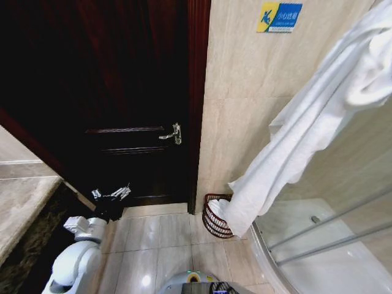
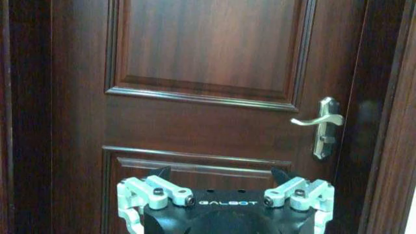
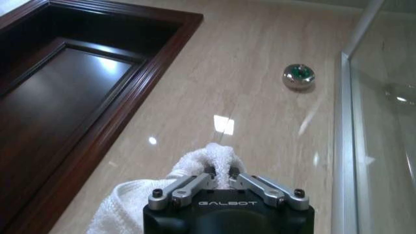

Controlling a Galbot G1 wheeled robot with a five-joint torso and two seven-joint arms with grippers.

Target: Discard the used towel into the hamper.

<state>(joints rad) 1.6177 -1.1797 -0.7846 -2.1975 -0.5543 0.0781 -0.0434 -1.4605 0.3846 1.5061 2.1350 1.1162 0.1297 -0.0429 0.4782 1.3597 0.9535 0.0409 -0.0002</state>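
Note:
A large white towel hangs from the upper right of the head view down to just above the floor. Its lower end drapes over the right side of the hamper, a small dark reddish-brown openwork basket standing against the tiled wall. In the right wrist view my right gripper is shut on a bunched fold of the towel, raised high near the wall. My left gripper is low at the left, facing the door. In the left wrist view the left gripper is open with nothing in it.
A dark wooden door with a metal lever handle fills the left. A glass shower enclosure stands at the right, and a stone counter at the far left. Tiled floor lies before the hamper.

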